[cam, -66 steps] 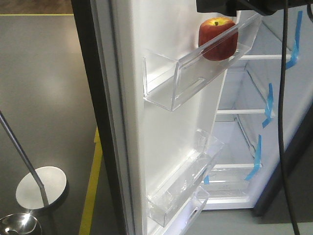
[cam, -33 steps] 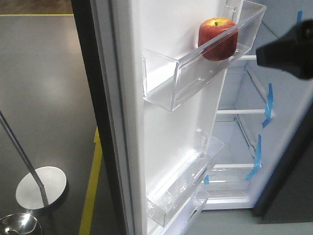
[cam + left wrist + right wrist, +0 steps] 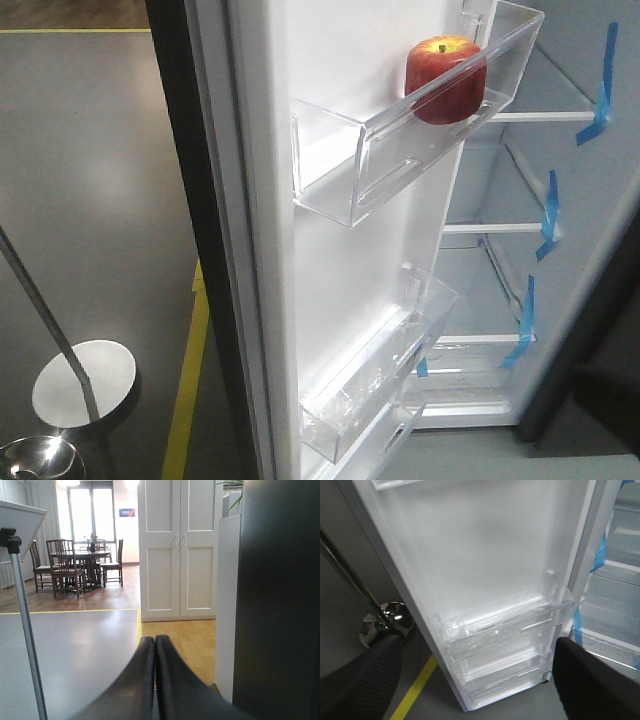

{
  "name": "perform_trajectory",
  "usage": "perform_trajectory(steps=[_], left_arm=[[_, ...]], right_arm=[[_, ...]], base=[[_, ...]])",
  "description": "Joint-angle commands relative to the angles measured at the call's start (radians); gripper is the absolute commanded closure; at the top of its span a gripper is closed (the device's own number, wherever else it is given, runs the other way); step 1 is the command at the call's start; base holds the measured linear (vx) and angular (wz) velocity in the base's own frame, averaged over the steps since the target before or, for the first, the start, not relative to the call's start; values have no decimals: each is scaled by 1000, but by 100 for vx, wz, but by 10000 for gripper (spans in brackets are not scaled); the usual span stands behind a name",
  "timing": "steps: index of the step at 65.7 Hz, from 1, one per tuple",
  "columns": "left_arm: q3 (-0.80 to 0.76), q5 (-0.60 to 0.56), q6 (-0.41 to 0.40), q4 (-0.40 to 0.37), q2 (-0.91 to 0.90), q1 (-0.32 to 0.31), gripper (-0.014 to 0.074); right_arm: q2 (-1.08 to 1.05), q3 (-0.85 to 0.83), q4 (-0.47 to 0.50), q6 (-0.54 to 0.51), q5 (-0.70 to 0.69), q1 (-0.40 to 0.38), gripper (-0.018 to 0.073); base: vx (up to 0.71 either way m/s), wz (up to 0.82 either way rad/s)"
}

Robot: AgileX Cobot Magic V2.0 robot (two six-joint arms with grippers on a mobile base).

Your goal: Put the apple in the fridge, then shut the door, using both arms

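Tall dark-grey fridge door (image 3: 330, 270) with white liner: swung wide; grey floor (image 3: 90, 180) lies left of its edge, round steel stand base (image 3: 85, 385) well apart. White fridge interior (image 3: 600, 200), clear shelves (image 3: 500, 228), blue tape strips (image 3: 549, 215): exposed. Upper clear door bin (image 3: 380, 160): red-and-yellow apple (image 3: 445, 80) at its far end. Left pincer (image 3: 155, 647): tips pressed together, empty. Right pincer (image 3: 475, 645): spread wide, empty.

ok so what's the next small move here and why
Probably swing the left gripper onto the dark panel beside it, seemingly the outer face of the door, and begin pushing. The apple sits in the upper door bin, and the door stands wide open, so closing looks like what remains.
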Motion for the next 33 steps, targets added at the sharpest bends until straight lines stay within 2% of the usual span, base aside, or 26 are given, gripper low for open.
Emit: perform_trajectory(steps=[1,15,33], left_arm=[[26,-76,-2,-9,-1,-8,603],[26,-76,-2,-9,-1,-8,603],[26,-76,-2,-9,-1,-8,603]], right_arm=[[-66,49,66,-5,-56,-2,-27],[-174,151,73,-12,-9,-2,-27],[-184,153,88,-12,31,-2,-27]], base=[[0,0],[0,0],[0,0]])
